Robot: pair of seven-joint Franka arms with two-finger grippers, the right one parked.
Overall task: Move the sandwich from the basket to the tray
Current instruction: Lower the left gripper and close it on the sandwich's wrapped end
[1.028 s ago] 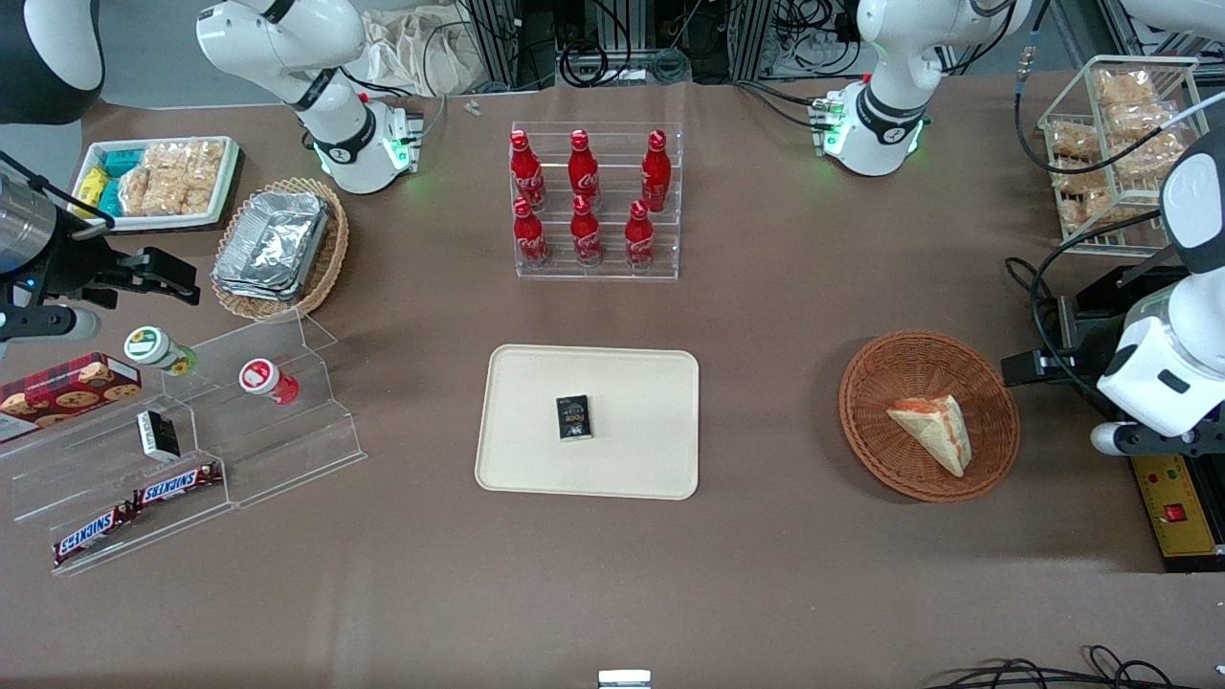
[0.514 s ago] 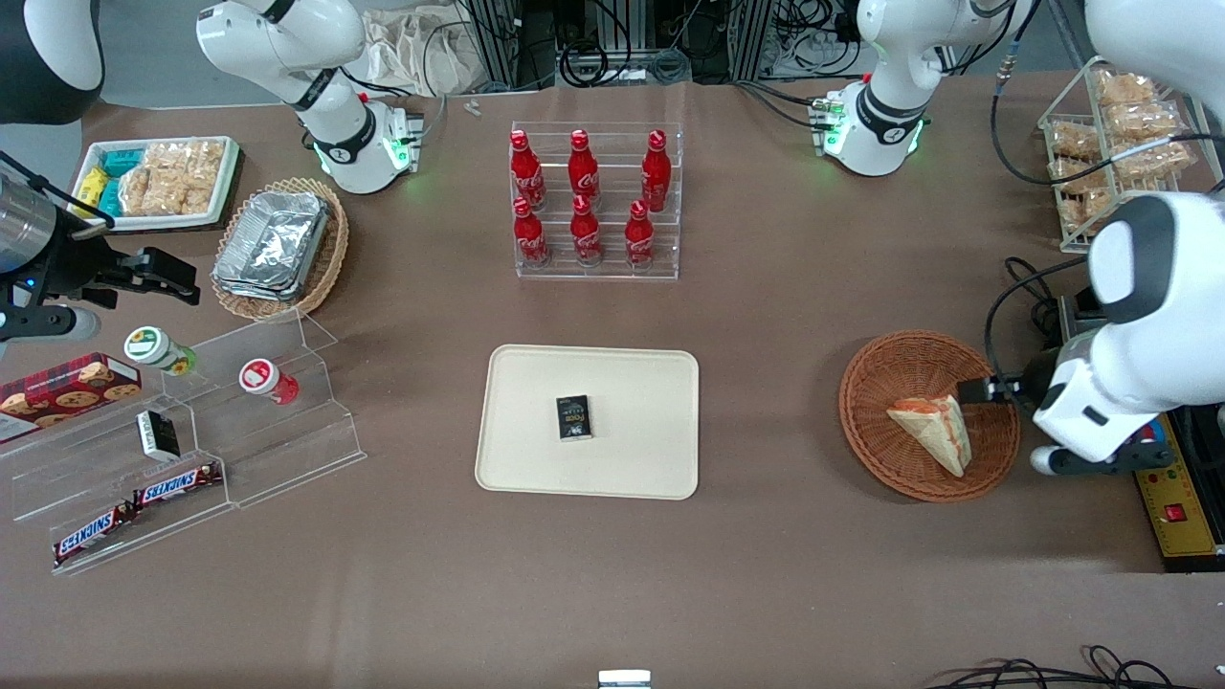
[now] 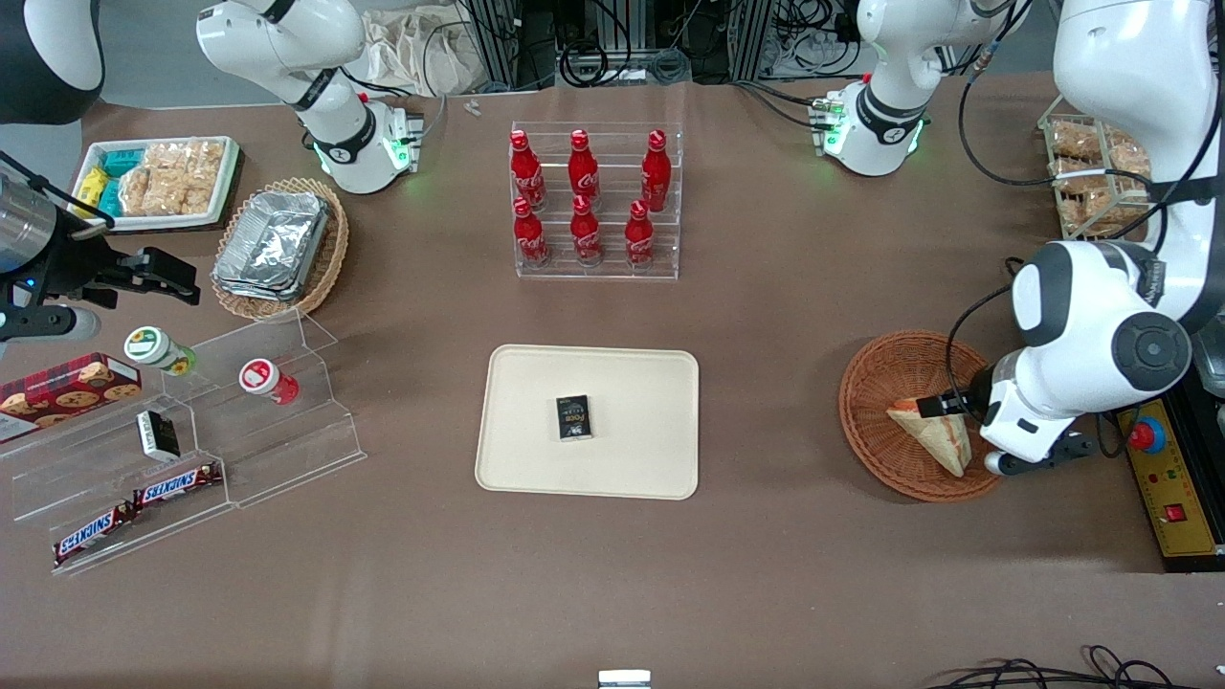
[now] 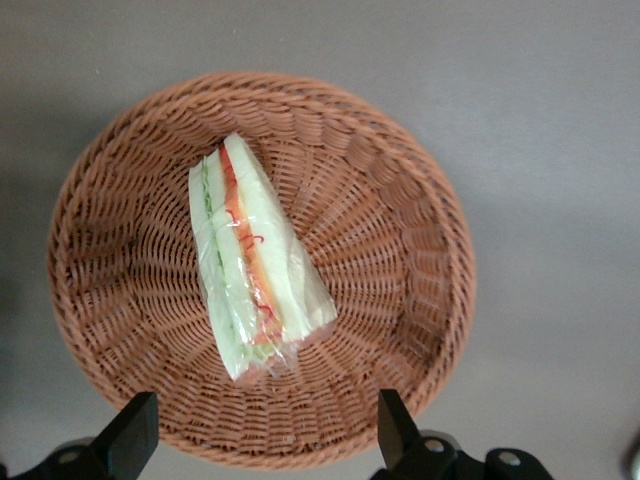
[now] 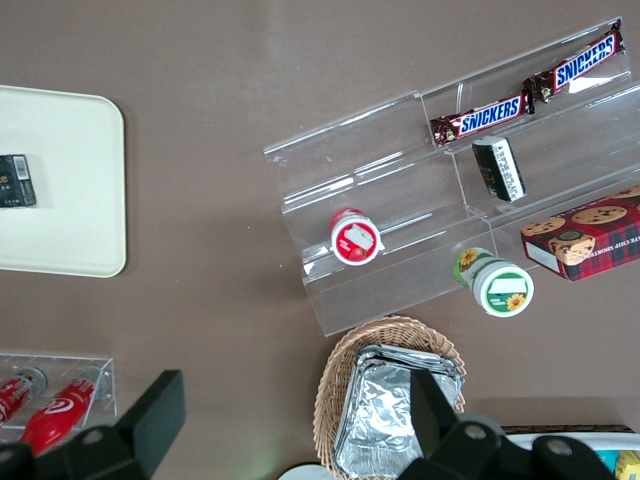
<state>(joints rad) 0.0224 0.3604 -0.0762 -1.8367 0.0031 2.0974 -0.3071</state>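
Since a second ago the left arm has swung in over the basket, its tool now hanging above the woven reddish-brown rim, fingers spread wide and empty. Just below lies the clear-wrapped triangular sandwich, inside the basket. The smooth cream tray sits well apart on the brown bench.

The sandwich is pale cream bread with a green stripe and an orange-red stripe of filling under glossy clear wrap, lying in the basket of reddish-brown woven wicker, above which the gripper shows black jaws spread wide. The tray is plain cream-beige and carries a small black box with pale lettering, all on a dull brown table. The bottles are bright red with white script, in a clear rack.
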